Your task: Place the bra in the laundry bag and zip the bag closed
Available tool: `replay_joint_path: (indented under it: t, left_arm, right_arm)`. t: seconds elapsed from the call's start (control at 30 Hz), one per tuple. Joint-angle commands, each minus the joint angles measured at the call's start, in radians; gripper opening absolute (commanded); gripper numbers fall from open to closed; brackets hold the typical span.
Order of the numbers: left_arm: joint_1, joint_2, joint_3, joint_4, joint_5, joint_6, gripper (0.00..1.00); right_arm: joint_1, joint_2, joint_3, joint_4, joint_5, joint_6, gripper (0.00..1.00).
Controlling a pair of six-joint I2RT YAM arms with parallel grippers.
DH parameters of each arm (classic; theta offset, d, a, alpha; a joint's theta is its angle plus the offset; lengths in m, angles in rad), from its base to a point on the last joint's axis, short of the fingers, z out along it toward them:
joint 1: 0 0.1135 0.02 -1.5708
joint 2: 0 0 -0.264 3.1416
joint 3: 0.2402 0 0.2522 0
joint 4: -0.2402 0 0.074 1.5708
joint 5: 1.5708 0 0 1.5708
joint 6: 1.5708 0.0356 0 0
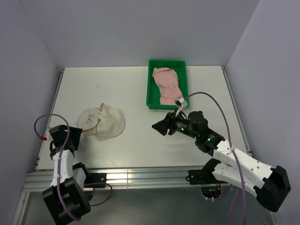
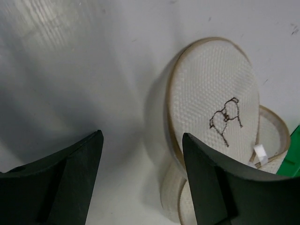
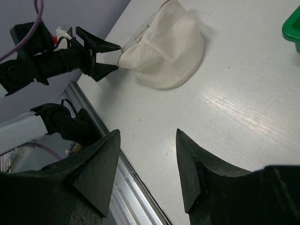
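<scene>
The pale pink bra lies in the green tray at the back of the table. The cream-white mesh laundry bag sits on the left of the table with its round printed flap raised; it also shows in the left wrist view and the right wrist view. My left gripper is open and empty, low at the bag's left edge, with its right finger beside the bag's rim. My right gripper is open and empty above bare table, right of the bag.
The white table ends at a metal rail along the near edge. Grey walls close in the left, back and right sides. The tray's corner shows in the right wrist view. The left arm shows there too.
</scene>
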Motion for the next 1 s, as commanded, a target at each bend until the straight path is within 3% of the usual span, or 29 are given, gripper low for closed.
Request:
replay_joint_path:
  t: [0.0,0.23,0.3,0.37,0.43,0.47,0.5,0.73,0.87,0.97]
  left_arm:
    - [0.030,0.008,-0.035,0.129,0.117,-0.027,0.75]
    - [0.033,0.154,-0.068,0.359,0.177,-0.047,0.76]
    - [0.034,0.189,-0.078,0.427,0.183,-0.062,0.70]
    - [0.034,0.204,-0.082,0.468,0.192,-0.083,0.58]
    - [0.036,0.206,-0.078,0.511,0.192,-0.096,0.37]
    - [0.034,0.197,-0.072,0.522,0.192,-0.099,0.09]
    - [0.034,0.163,-0.046,0.519,0.187,-0.099,0.00]
    - [0.034,-0.134,0.164,0.320,0.077,-0.004,0.00]
    - [0.027,-0.158,0.276,0.239,0.111,0.116,0.00]
    - [-0.051,-0.158,0.332,0.247,0.124,0.200,0.00]
  right_arm:
    - [0.010,-0.020,0.049,0.000,0.000,-0.029,0.58]
    - [0.014,0.020,0.052,0.018,-0.018,-0.025,0.58]
    - [0.019,0.031,0.057,0.021,-0.011,-0.023,0.58]
    - [0.023,0.048,0.060,0.026,-0.009,-0.022,0.58]
    - [0.030,0.063,0.060,0.035,-0.003,-0.017,0.58]
    - [0.033,0.071,0.063,0.038,-0.001,-0.014,0.58]
    - [0.036,0.078,0.063,0.049,0.000,-0.011,0.58]
    - [0.097,0.208,0.118,0.069,0.038,0.006,0.57]
    - [0.157,0.251,0.102,0.165,0.132,0.079,0.57]
    - [0.169,0.339,0.127,0.248,0.160,0.139,0.57]
